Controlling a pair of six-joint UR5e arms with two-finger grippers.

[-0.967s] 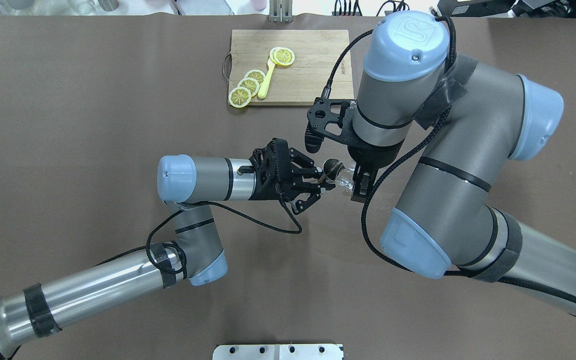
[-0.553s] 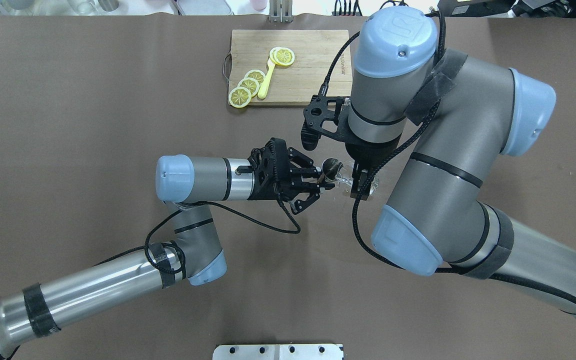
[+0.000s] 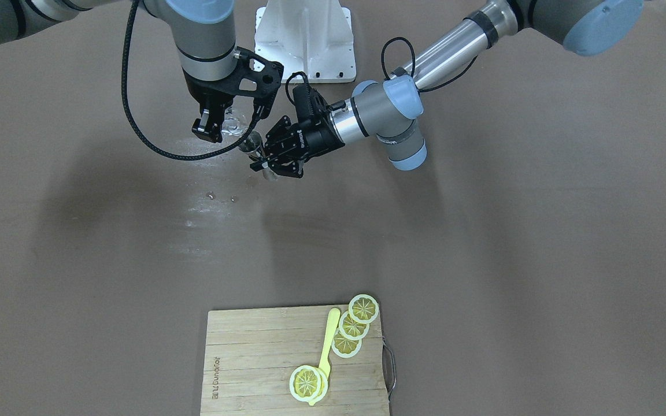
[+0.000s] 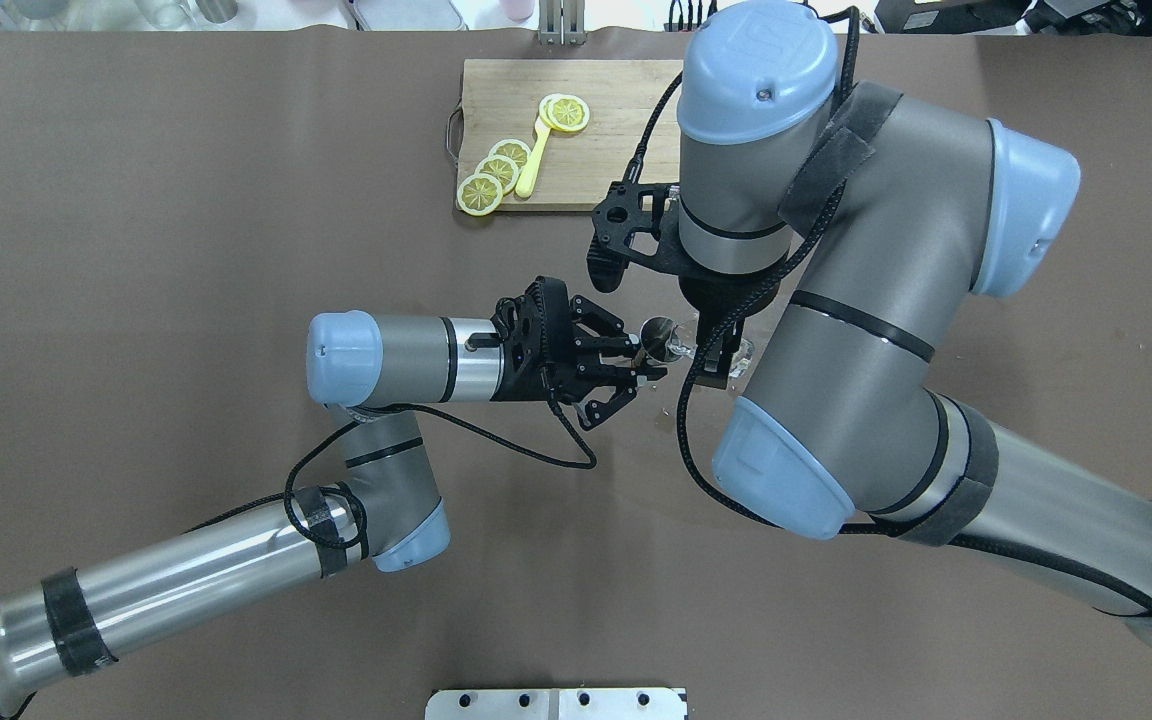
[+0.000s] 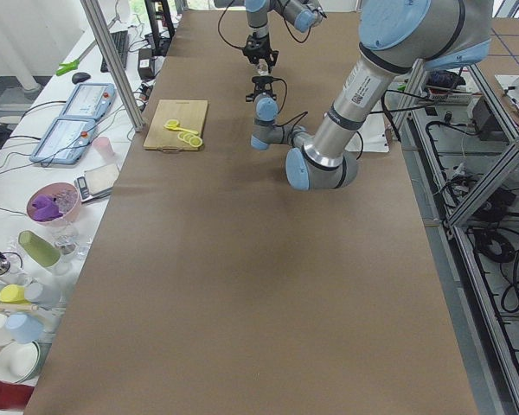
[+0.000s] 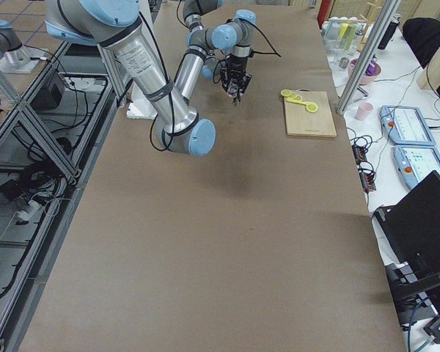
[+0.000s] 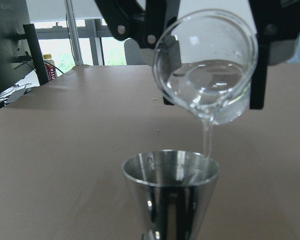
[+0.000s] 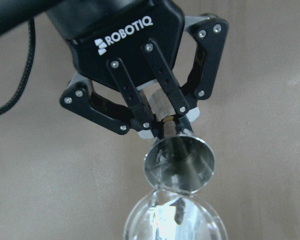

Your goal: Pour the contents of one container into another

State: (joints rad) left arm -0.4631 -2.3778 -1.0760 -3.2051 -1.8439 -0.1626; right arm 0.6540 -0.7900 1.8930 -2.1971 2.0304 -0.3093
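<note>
Right wrist-mounted view: ROBOTIQ left end effector (image 8: 167,125) tight on steel cup (image 8: 180,162), right end effector (image 3: 226,122) seemingly closed around glass (image 7: 207,65).

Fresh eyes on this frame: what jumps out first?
The pour at mid-table: the right gripper tilts a glass beaker, and a thin stream of clear liquid falls into the steel cup that the left gripper holds just below. Next come the cutting board with lemon slices and a yellow spoon at the far edge, and wet specks on the table near the pour.
</note>
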